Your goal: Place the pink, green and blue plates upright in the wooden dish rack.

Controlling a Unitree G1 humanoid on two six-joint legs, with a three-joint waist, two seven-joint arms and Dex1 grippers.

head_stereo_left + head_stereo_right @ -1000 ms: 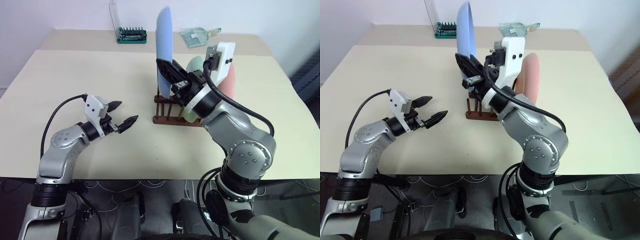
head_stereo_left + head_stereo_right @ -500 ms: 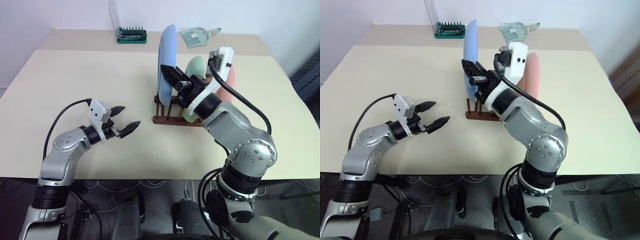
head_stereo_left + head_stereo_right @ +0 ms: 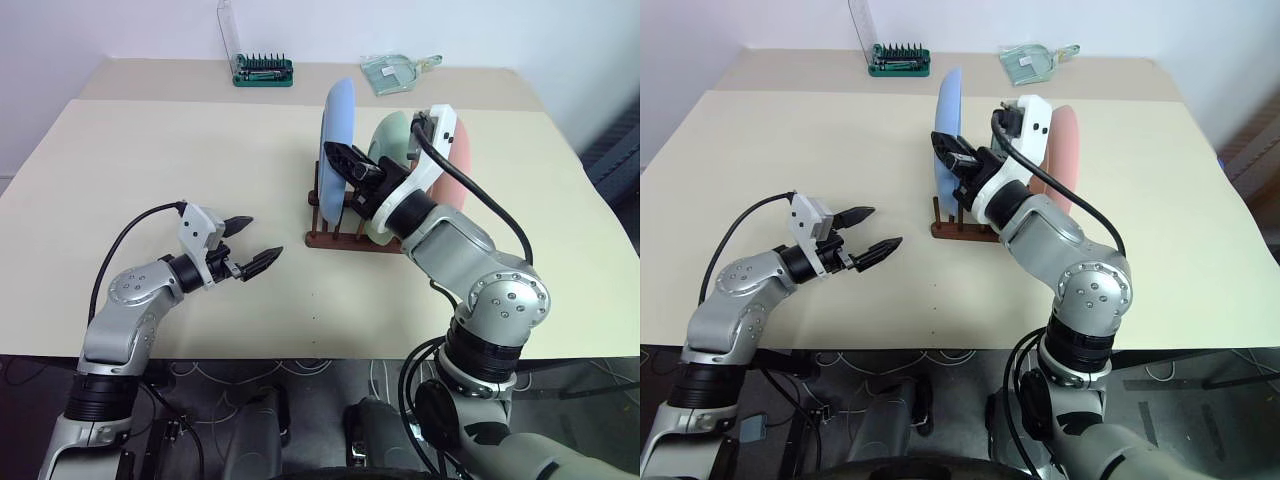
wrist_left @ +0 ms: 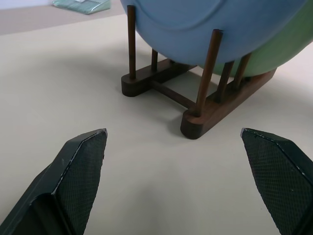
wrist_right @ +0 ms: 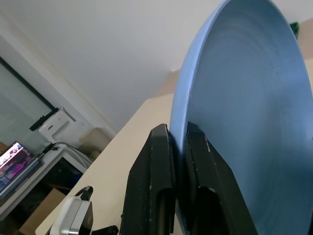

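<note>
On the rack (image 3: pixel 352 238) I see green (image 3: pixel 388 140) and pink (image 3: pixel 462 165) standing, while my right claw (image 3: pixel 958 160) grips the blue plate (image 3: pixel 336 150), nearly seated in the left slot; left claw (image 3: pixel 250 245) hangs released.

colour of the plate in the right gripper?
Light blue plate, clearest in the right wrist view.

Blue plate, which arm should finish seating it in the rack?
Probably the right: the right gripper is shut on the blue plate, upright over the wooden dish rack. The left gripper is open, apart from it.
</note>
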